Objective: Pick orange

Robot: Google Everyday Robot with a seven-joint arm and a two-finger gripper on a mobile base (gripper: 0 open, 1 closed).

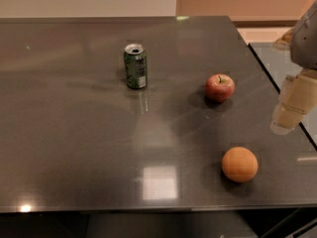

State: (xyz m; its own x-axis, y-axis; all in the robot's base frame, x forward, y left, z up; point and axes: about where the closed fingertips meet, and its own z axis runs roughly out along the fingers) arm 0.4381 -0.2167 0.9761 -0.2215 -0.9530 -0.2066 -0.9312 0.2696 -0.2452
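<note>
- One big dark grey, glossy tabletop (74,148) fills pretty much the whole view. It's shiny enough to bounce back a bright square of light near the front edge.
- One robot gripper (290,108), pale cream and kind of translucent, hangs in from the right edge with a grey arm section above it. It's up off the table, to the right of the fruit and above the orange in the view, touching nothing. It's spread wide open.
- One green metal drink can (135,66), upright, with the top already popped open. It stands toward the back left, well apart from everything else.
- One round orange fruit (239,164), the thing to pick:
  - plain, even orange colour all over
  - matte skin with a fine dimpled texture, no shine
  - no stem or leaf showing
  - sits on the table at front right, near the front edge, casting a soft shadow to its left
  - nothing is touching it
  - looks a bit bigger than the apple
- One red apple (220,87) with yellowish patches and a short dark stem on top. It sits behind the orange, further back on the table and slightly left of it, with a clear gap between the two.
</note>
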